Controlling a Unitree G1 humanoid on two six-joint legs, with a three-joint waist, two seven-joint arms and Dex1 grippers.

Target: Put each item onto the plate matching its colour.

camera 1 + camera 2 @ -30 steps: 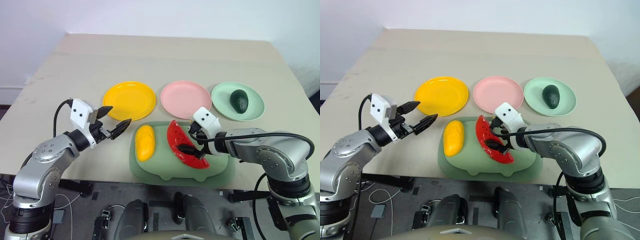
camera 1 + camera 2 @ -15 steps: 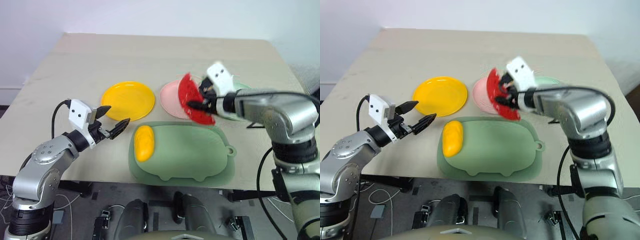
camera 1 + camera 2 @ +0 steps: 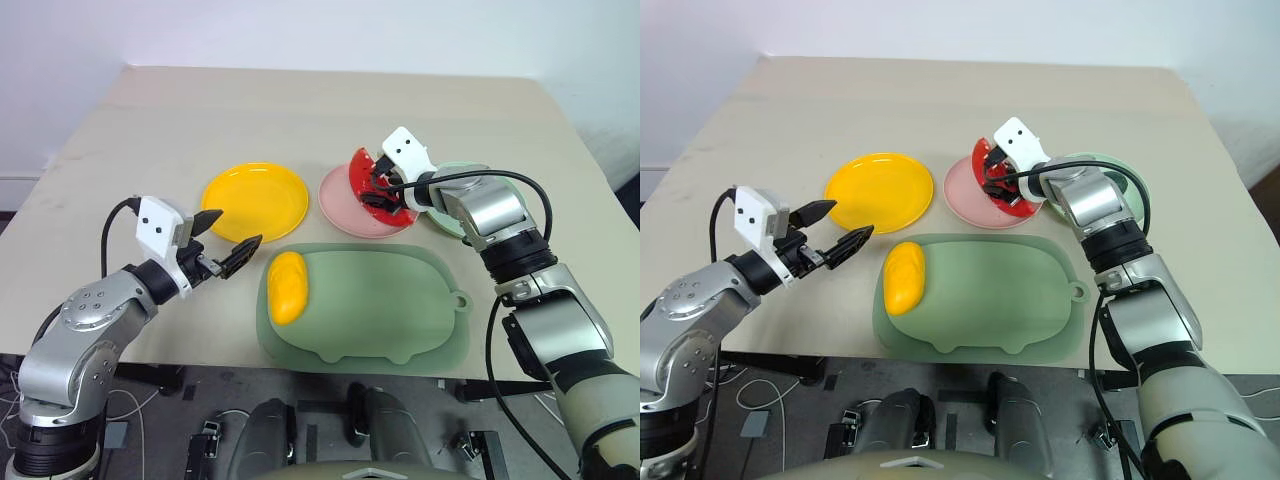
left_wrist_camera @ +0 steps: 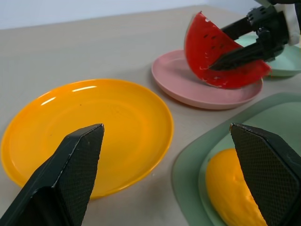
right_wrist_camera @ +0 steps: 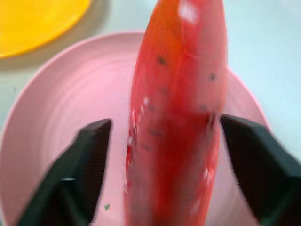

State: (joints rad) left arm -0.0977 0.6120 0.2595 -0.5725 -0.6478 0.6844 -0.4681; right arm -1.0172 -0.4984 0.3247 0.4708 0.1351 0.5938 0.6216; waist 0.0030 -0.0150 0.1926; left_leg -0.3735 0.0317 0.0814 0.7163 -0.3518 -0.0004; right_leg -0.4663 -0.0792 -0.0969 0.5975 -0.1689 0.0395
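**Watermelon released on edge over the pink plate; a roll-off was the main risk**

The beige rectangular table point(image 3: 330, 110) carried everything. Nearest its front edge lay the large rounded green mat point(image 3: 370, 310), with the yellow oval toy mango point(image 3: 287, 286) at the mat's left end. Behind the mat, toward the table's middle, 3 round shallow plastic plates stood in a row: the yellow plate point(image 3: 256, 201) on the left, the pink plate point(image 3: 345, 205) in the centre, and the light green plate point(image 3: 1127, 180) on the right, largely covered by the right arm. I could not make out the small dark green avocado.

The red toy watermelon wedge with black seeds point(image 4: 218, 54) stood on its curved edge on the pink plate. The right gripper point(image 3: 380, 190) had its 2 black fingers spread wide on either side of the wedge, apparently clear of it in the right wrist view.

The likeliest trouble, in my judgement, was the wedge tipping or rocking on its rounded rind and sliding over the shallow rim. A finger catching it during withdrawal could drag it off, and the right arm, close over the green plate, could nudge that plate.

The left gripper point(image 3: 228, 243) hovered wide open and empty near the table's front-left edge, between the yellow plate and the mat. The mango remained unplaced.
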